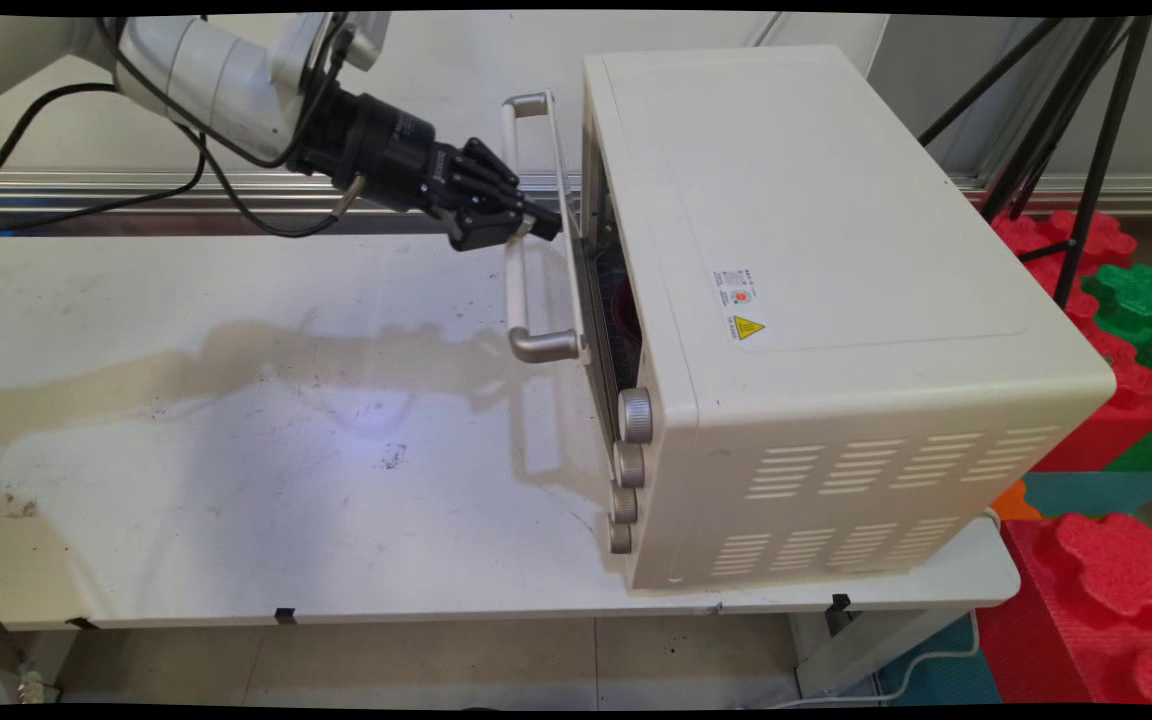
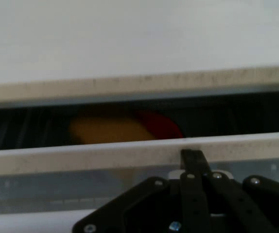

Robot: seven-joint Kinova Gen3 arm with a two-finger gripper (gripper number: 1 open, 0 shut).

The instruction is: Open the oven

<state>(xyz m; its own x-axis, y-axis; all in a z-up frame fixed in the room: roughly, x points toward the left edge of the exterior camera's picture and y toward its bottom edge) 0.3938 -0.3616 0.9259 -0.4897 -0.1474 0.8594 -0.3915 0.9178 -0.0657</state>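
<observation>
A cream toaster oven (image 1: 816,250) stands on the right part of the white table (image 1: 236,500), its front facing left. Its glass door (image 1: 576,300) is ajar by a narrow gap and carries a long metal handle (image 1: 514,270). My gripper (image 1: 546,225) reaches in from the upper left, shut, its tips against the door's upper edge just behind the handle. In the hand view the gripper (image 2: 193,158) rests on the door's edge (image 2: 81,155). Through the gap behind it I see something red (image 2: 161,124) and something orange (image 2: 105,130) inside the dark oven.
Several round knobs (image 1: 634,414) line the oven's front near corner. Black cables (image 1: 86,205) hang from the arm above the table's back edge. Red and green foam mats (image 1: 1116,560) and black tripod legs (image 1: 1086,150) stand to the right of the table.
</observation>
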